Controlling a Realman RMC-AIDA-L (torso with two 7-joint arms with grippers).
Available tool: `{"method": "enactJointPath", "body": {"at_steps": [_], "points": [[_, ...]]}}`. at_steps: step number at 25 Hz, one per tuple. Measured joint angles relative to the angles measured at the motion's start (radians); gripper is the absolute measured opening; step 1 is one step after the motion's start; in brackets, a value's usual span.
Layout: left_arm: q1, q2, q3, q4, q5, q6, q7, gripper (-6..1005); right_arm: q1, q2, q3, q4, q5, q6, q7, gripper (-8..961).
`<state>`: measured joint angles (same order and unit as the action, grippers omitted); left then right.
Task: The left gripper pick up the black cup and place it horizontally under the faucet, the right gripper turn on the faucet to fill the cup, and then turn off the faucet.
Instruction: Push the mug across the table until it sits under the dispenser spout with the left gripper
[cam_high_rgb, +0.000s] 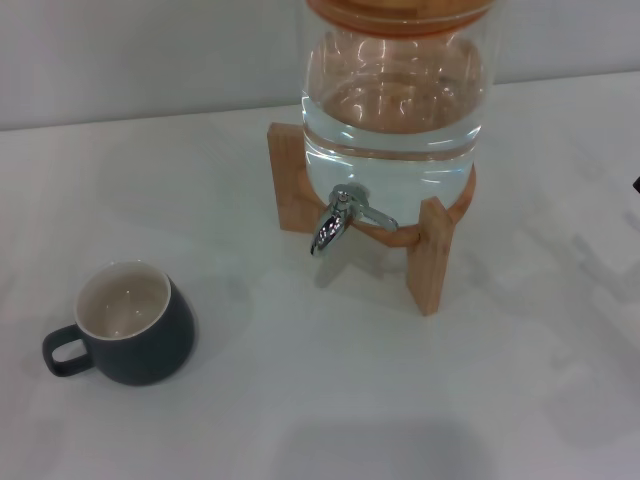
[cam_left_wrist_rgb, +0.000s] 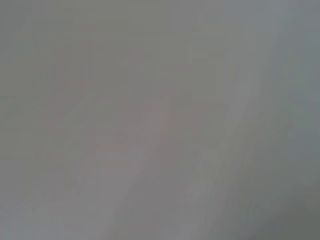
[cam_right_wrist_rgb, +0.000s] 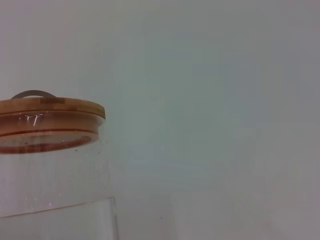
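On the white table (cam_high_rgb: 520, 400) before my rig, the black cup (cam_high_rgb: 130, 325) stands upright near the left front, its cream inside showing bare and its loop handle turned toward the left edge of the head view. It sits well apart from the glass jar (cam_high_rgb: 395, 110), which rests on a wooden stand (cam_high_rgb: 432, 255) farther back and to the right of the cup. The jar holds clear water in its lower part, and a wooden lid (cam_right_wrist_rgb: 50, 116) with a grey metal loop on top closes it, seen side-on from my right wrist camera. The faucet (cam_high_rgb: 340, 220) juts from the front of the jar, low down between the stand's two front legs, its chrome spout angled down and toward the cup's side, with nothing beneath it but bare table. The lever points off to the right. Neither of my grippers appears in any view: the head camera catches only a dark sliver at the far right edge, which I cannot identify, and the left wrist camera shows nothing but a plain grey surface. I cannot tell how the fingers of either gripper stand. The cup lies untouched, away from the spout.
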<state>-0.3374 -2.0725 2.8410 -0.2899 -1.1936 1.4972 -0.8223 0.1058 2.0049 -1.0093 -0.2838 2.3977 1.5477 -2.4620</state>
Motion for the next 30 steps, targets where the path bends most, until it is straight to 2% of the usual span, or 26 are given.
{"method": "enactJointPath", "body": {"at_steps": [15,24,30], "points": [[0.01,-0.001,0.0,0.0,0.037,0.01,-0.001,888,0.0,0.0,0.02,-0.007,-0.001,0.0,0.003,871],[0.082,-0.003,0.001,0.001,0.161,0.084,0.011,888,-0.011,-0.018,0.097,-0.014,-0.003,0.0,0.005,870],[0.119,-0.006,0.001,0.008,0.19,0.119,0.026,888,-0.014,-0.029,0.137,-0.014,-0.005,-0.003,0.018,869]]}}
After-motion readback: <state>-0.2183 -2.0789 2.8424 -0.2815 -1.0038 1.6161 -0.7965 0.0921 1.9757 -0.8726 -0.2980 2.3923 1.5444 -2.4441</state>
